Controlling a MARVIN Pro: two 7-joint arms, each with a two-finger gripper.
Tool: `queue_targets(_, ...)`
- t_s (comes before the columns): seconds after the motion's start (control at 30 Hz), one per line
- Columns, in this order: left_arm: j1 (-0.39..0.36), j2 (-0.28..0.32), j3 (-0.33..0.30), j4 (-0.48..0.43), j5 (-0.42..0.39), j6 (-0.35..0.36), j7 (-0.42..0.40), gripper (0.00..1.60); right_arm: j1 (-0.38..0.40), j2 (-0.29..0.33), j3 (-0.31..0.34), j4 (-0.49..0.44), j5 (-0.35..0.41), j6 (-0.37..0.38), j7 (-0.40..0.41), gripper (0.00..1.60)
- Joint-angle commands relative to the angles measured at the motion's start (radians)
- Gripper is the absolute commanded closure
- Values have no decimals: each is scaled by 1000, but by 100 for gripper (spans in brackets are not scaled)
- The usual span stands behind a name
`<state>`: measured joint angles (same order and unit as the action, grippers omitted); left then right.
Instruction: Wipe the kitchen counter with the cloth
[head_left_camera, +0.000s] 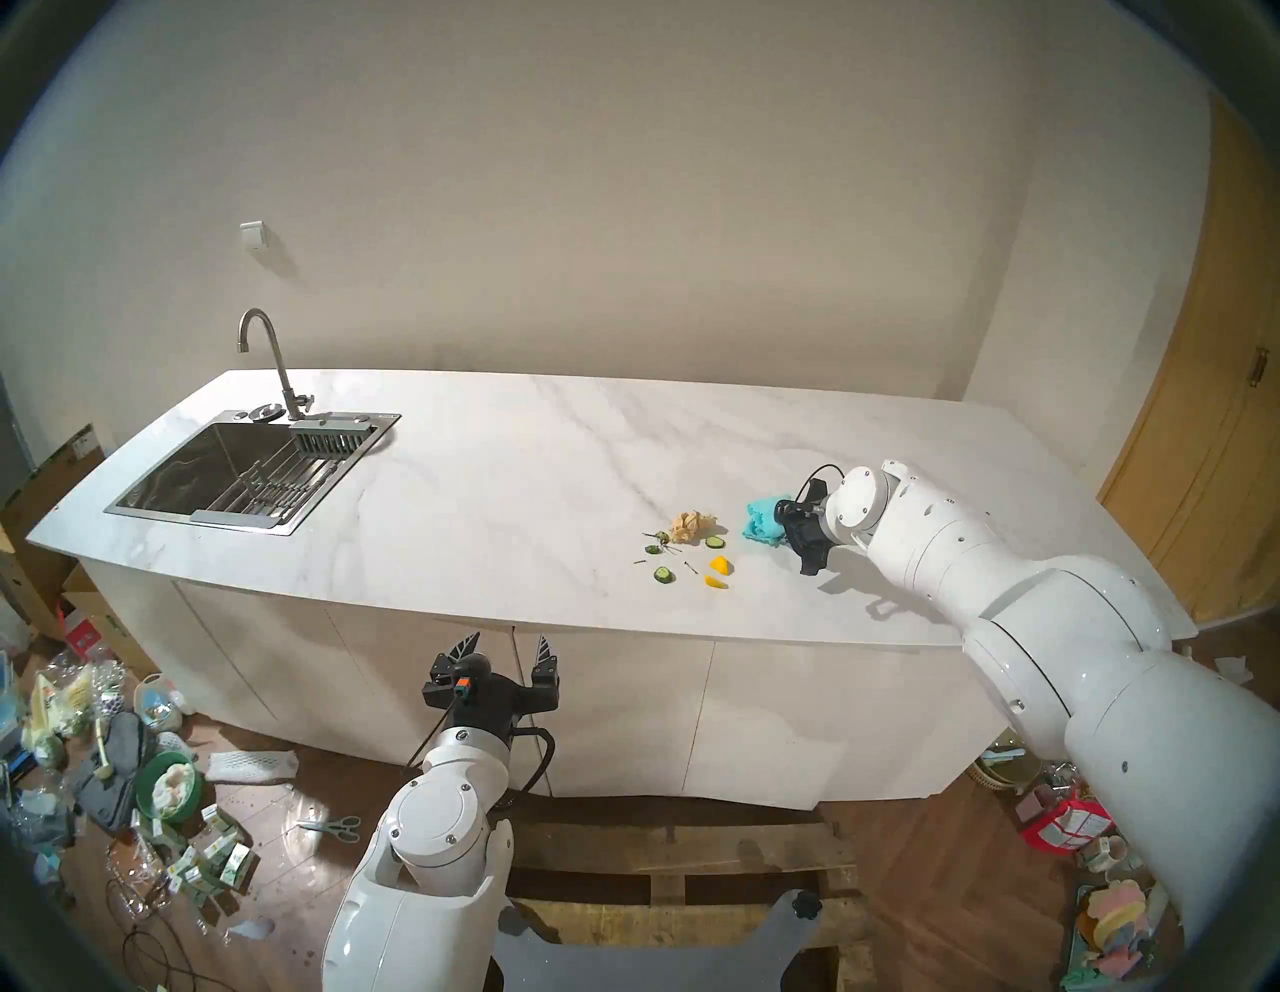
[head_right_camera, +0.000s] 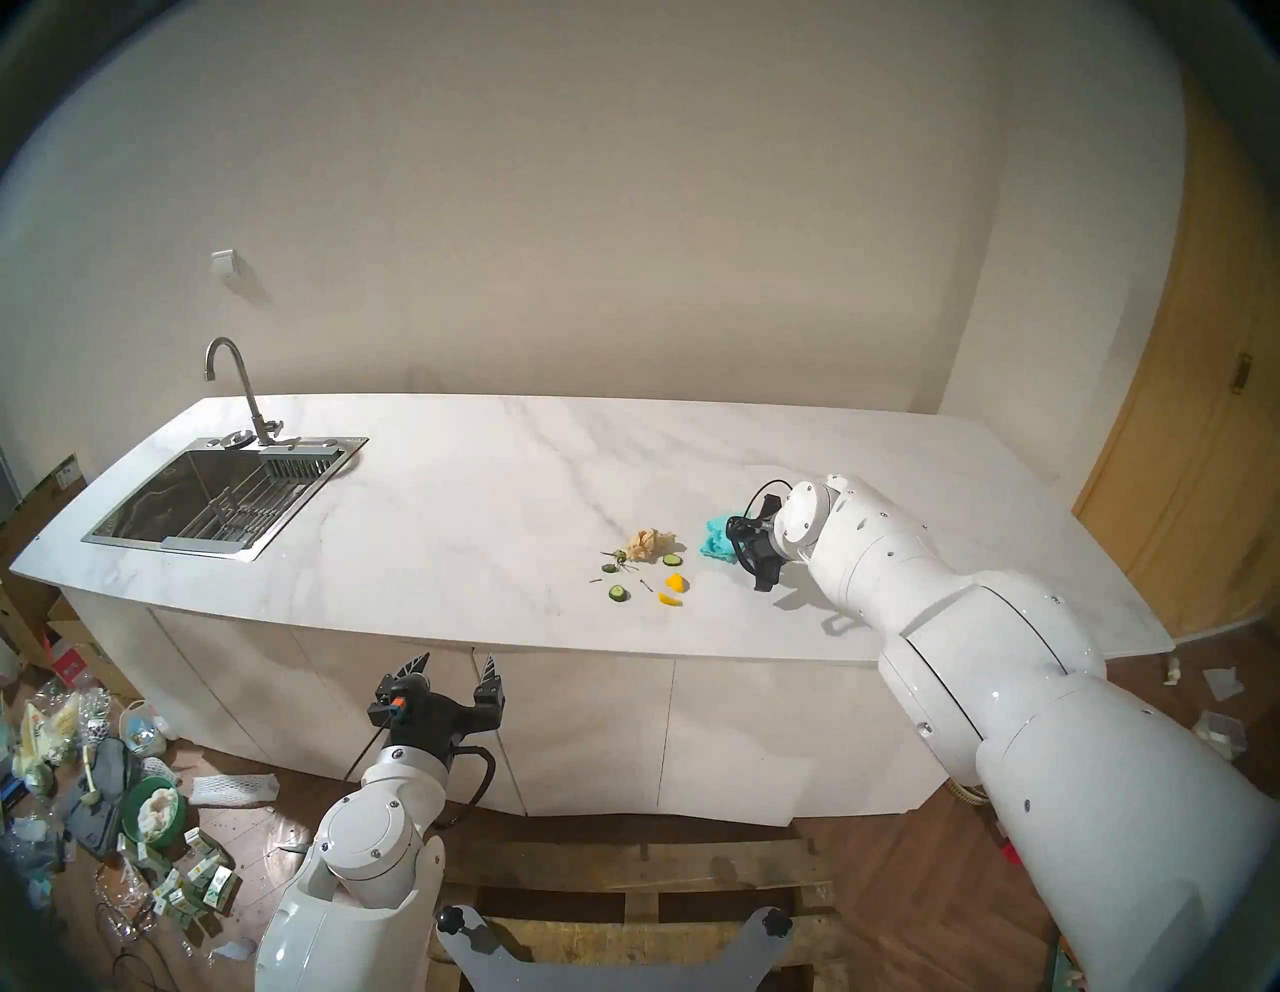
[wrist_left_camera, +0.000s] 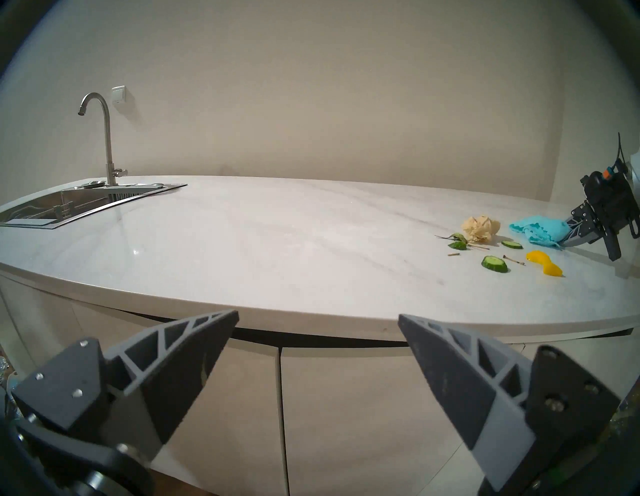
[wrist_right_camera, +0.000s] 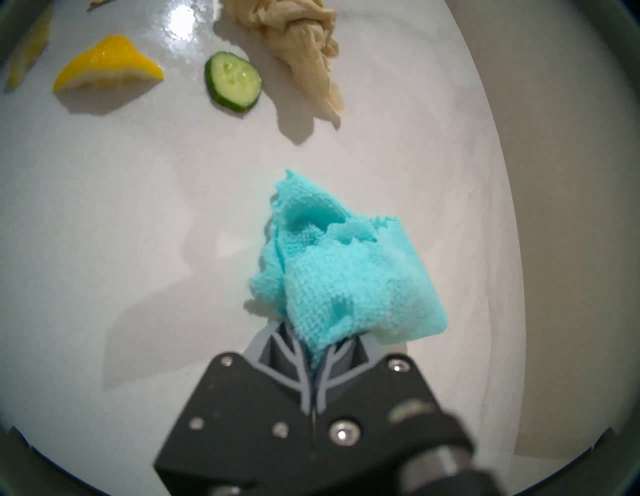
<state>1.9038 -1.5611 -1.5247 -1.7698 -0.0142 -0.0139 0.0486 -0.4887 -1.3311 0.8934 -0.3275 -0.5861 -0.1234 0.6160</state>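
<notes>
Turquoise cloth (wrist_right_camera: 341, 273) pinched, wrist-view fingers (wrist_right_camera: 294, 350) pressed together

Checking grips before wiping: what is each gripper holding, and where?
Right gripper pinches the cloth by one bunched edge. Left gripper is open, empty.

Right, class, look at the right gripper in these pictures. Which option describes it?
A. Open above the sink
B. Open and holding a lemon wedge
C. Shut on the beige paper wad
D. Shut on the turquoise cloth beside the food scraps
D: in the right wrist view the right gripper has its jaws pressed together on the cloth, with the cucumber slice and lemon wedge lying apart on the counter.
</notes>
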Motion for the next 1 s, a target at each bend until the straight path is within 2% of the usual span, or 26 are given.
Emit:
queue_targets(0.0,-4,1,3,-28,-2,-7,-5,0,-28,-74,-9,11,15,-21,60,160)
queue_targets(0.3,-4,3,4,-28,-4,-7,-4,0,-46,-108,-9,-5,33,-21,108,160)
queue_targets(0.57,-7,3,5,-23,-4,-7,-2,0,-98,-180,-1,-10,67,11,95,160)
queue_targets(0.87,-7,4,5,-22,-5,-7,-1,0,-113,-257,-2,-39,96,36,82,160)
queue_targets(0.97,-7,4,5,-22,-5,-7,-1,0,-125,-264,-4,-59,109,40,79,160)
